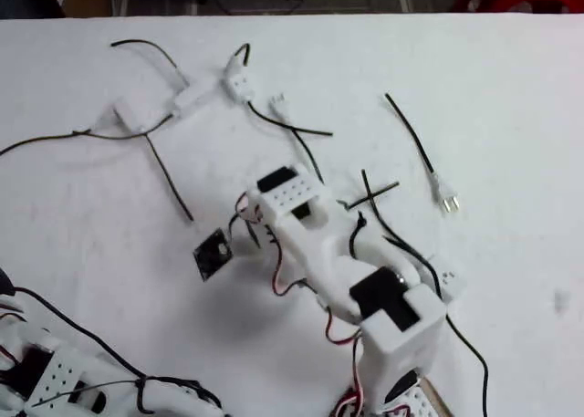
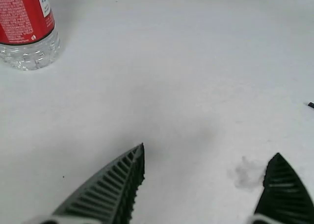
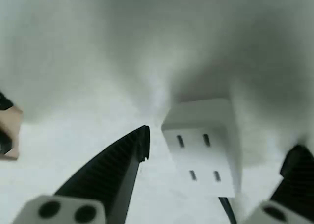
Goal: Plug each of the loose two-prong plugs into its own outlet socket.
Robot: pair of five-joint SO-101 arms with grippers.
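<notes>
Leftmost: left arm sits at the table's near left corner. Left gripper has its jaws spread wide over bare table, with nothing between them. A bottle stands ahead of it. Its red label carries white print, left unread.

Up-table left: a cluster of white blocks on thin black cords, probably sockets. No writing is legible on them.

Centre: centre plug lies loose just right of that cluster, cord trailing down-table to the right.

Right of centre: right arm is folded over the table. Right gripper is agape and clamps nothing. Outlet block lies between the jaws with its slotted face up toward the wrist camera, showing two pairs of slots. Its cord leaves from the wrist-side end. No markings are visible.

In the high view another outlet block sits against the arm's right flank.

Farthest right: right-hand plug lies loose up-table of the block, near it. Its long axis is diagonal, prongs toward the near edge and cord running away up-left.

Judgement: the right arm is far nearer to both this plug and the block. The prongs already point roughly blockward.
</notes>
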